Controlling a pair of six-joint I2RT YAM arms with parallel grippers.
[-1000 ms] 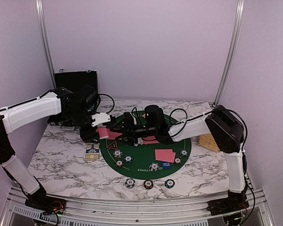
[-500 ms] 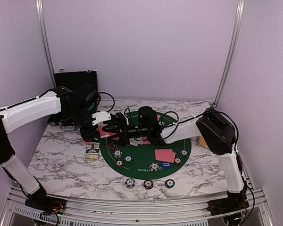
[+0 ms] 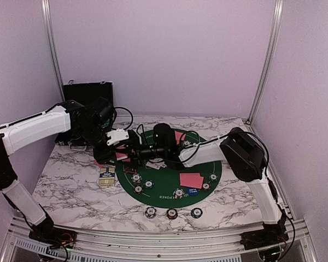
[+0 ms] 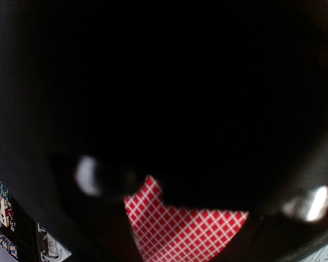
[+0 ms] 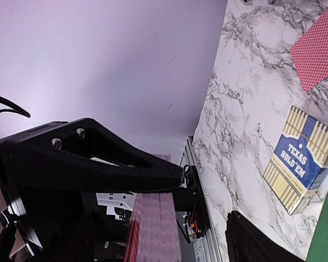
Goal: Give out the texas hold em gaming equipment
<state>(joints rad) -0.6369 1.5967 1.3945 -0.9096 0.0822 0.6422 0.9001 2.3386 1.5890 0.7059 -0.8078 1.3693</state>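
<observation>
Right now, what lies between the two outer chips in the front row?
A third poker chip, on the marble table; seen in the top external view.

A robotics lab test cell: aluminium frame posts [image 3: 51, 49], plain lilac walls [image 3: 164, 54], a marble-patterned tabletop [image 3: 71, 191].

Left arm [image 3: 35, 128]: elbow up at far left, forearm reaching right, wrist pitched down. Left gripper [image 3: 122, 144] clamped on cards [image 5: 153, 229]. Right arm [image 3: 208, 153]: elbow high on the right, forearm stretched left across the middle, wrist rolled on its side. Right gripper [image 3: 135, 150]: jaws wide, fingers [image 5: 98, 158] either side of those cards. Both grippers' tips nearly meet.
</observation>
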